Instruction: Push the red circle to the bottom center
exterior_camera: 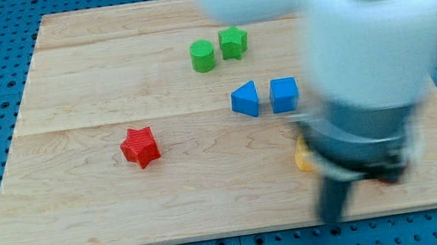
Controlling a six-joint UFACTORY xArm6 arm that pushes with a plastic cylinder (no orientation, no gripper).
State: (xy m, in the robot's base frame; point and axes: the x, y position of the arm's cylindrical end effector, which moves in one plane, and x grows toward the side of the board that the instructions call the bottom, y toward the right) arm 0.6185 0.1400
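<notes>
Looming over everything, the wooden board (86,208) carries all the blocks, and the blurred arm (362,53) covers the stretch below and to the view's right of the blue cube (283,94). I judge the arm sits there to get at the red circle, which I cannot see: the arm's body hides that ground, so it probably lies under it, below-right of the blue cube.

My tip (332,220) is smeared, well below the blue cube near the board's bottom edge. It is a plain rod with nothing to spread or pinch.

A yellow block (301,156), shape unclear, peeks out below the blue cube and may crowd a leftward push.

A blue wedge (244,100) sits just left of the cube. A red star (140,146) lies far left and lower. A green cylinder (203,56) and a green star (233,43) are up-left, clear of the work.
</notes>
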